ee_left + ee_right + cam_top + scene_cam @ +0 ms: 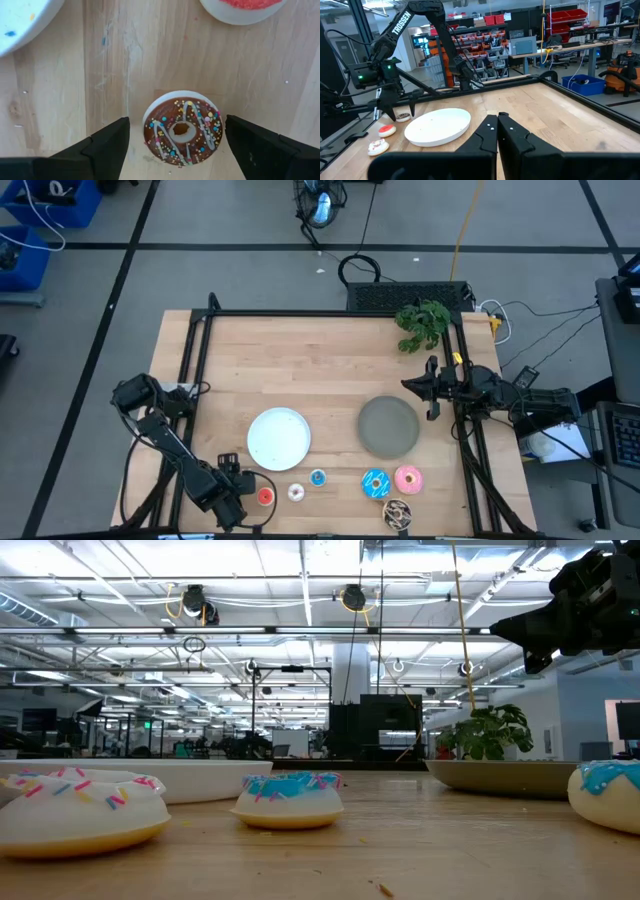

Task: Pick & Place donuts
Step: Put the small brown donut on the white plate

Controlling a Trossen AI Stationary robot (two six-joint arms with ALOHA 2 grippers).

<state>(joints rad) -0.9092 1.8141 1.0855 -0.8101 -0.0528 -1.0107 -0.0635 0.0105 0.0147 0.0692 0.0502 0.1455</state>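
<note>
In the left wrist view, the tiny brown donut (182,132) lies flat on the wood. My left gripper (177,145) is open above it, with one finger on either side and both clear of it. In the high view, the left gripper (235,490) hides that donut near the table's near left corner. Beside it lie the red (265,496), white (297,493) and tiny blue (318,477) donuts. Further right are the blue sprinkled (375,483), pink (408,479) and speckled brown (397,513) ones. My right gripper (497,120) is shut and waits above the table's right side (432,390).
The white plate (279,437) and the grey plate (388,426) sit mid-table, behind the row of donuts. A green plant (422,322) stands at the far right corner. A black frame rail (190,370) runs along the left side. Bare wood lies beyond the plates.
</note>
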